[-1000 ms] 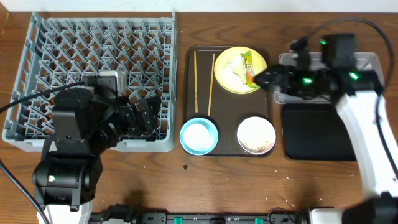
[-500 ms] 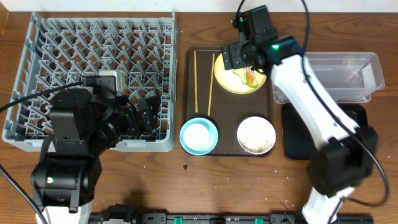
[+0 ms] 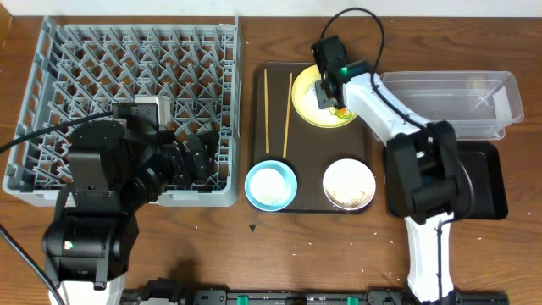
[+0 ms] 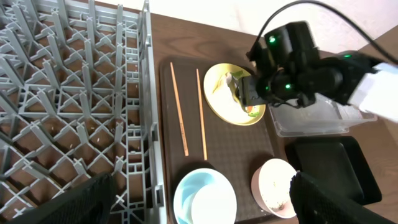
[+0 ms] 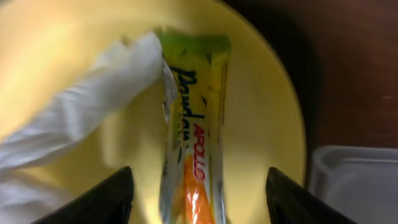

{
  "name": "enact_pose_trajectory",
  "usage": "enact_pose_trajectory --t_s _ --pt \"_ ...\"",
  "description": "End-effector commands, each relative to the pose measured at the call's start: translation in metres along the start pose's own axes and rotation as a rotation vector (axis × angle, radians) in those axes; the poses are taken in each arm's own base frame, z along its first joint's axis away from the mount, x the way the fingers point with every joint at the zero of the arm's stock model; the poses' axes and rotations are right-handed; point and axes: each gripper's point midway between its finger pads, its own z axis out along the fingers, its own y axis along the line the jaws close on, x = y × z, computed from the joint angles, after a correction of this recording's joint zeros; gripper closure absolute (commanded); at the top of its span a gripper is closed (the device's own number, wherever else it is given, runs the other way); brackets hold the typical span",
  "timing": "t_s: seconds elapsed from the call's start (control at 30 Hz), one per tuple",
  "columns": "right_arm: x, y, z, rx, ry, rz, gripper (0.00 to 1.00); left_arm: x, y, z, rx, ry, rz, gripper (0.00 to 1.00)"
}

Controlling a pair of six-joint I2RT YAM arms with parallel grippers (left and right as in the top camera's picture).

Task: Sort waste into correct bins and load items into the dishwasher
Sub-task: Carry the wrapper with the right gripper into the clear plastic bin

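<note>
Progress, your reckoning: nothing sorted, nothing loaded.
- Right gripper point(image 5: 199, 193): released, jaws spread astride the wrapper point(image 5: 189, 143).
- Wrapper: beside the paper point(image 5: 81, 118) on the plate point(image 3: 305, 108), by the far edge.
- Left gripper point(image 3: 196, 154): released, over the rack point(image 3: 127, 59), far-left corner.
- Tub point(image 3: 457, 97), far-right corner, and black tray point(image 3: 478, 182): no waste.
- Chopsticks point(image 3: 267, 110), blue bowl point(image 3: 271, 185), white bowl point(image 3: 349, 184): unloaded.

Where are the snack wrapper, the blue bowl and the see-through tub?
wrapper point(image 5: 189, 155), right wrist view, on its printed middle.
light blue bowl point(image 3: 252, 185), overhead view, on its left rim.
clear tub point(image 3: 461, 106), overhead view, on its bare floor.
</note>
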Motion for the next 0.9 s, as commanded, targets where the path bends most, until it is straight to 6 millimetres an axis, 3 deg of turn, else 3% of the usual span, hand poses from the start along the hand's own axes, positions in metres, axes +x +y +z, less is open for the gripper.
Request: enact_pose_trajectory --t_s 0.0,0.1,0.2,0.23,0.33,0.47,0.53,0.63,0.73,0.77,0.87 --pt "-0.001 -0.004 0.008 -0.029 0.014 0.047 0.51 -0.007 -0.007 -0.006 0.019 -0.020 0.017 0.10" --pt "0.000 -0.006 0.009 -0.025 0.016 0.058 0.78 -0.007 -0.007 -0.006 0.018 -0.020 0.017 0.09" --pt "-0.005 -0.012 0.001 -0.026 0.004 0.068 0.90 -0.007 -0.007 -0.006 0.019 -0.020 0.017 0.10" --pt "-0.009 -0.014 -0.004 -0.030 -0.004 0.075 0.98 -0.007 -0.007 -0.006 0.019 -0.020 0.017 0.09" --pt "-0.024 -0.022 -0.031 -0.071 -0.049 0.103 0.99 -0.007 -0.007 -0.006 0.018 -0.020 0.017 0.09" --pt "-0.044 -0.032 -0.082 -0.204 -0.106 0.179 0.99 -0.007 -0.007 -0.006 0.019 -0.020 0.017 0.09" --pt "-0.044 -0.053 -0.102 -0.192 -0.107 0.273 0.99 -0.007 -0.007 -0.006 0.018 -0.020 0.017 0.10" --pt "-0.027 -0.110 -0.114 -0.101 -0.047 0.532 0.99 -0.007 -0.007 -0.006 0.018 -0.020 0.017 0.10" --pt "-0.008 -0.146 -0.110 -0.049 0.021 0.685 0.99 -0.007 -0.007 -0.006 0.018 -0.020 0.017 0.10" --pt "0.008 -0.167 -0.104 -0.010 0.074 0.780 0.99 -0.007 -0.007 -0.006 0.018 -0.020 0.017 0.09" --pt "0.032 -0.193 -0.095 0.046 0.156 0.908 0.99 -0.007 -0.007 -0.006 0.018 -0.020 0.017 0.09"
